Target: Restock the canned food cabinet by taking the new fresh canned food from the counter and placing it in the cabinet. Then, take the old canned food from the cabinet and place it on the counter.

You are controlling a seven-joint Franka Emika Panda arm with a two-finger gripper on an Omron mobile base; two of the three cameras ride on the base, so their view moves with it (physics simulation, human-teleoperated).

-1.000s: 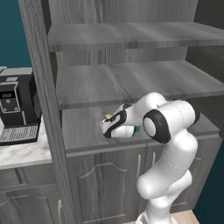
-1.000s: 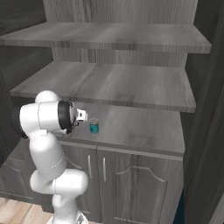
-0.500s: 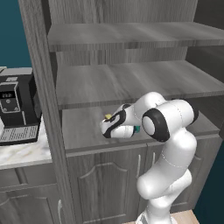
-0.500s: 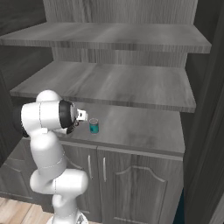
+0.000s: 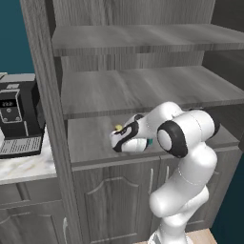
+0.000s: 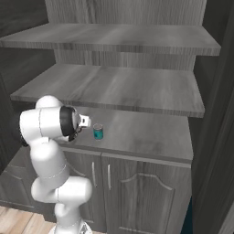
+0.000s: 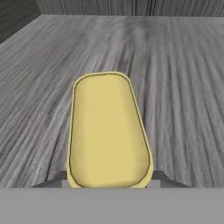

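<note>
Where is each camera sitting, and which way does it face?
Left base view: behind the arm, left; faces the cabinet and coffee machine; arm rises lower right, gripper on the lowest shelf.
Right base view: behind, right; faces the same shelves and the new fresh canned food; arm lower left.
Hand view: on the hand; faces the yellow top of the old canned food.
Both base views share cabinet and arm.

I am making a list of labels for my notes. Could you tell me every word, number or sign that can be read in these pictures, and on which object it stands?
No text can be read.
Coffee machine: a small pale display panel on its front, too blurred to read.
Teal can: no legible label.
Yellow-topped can: plain yellow top, no marking visible.
</note>
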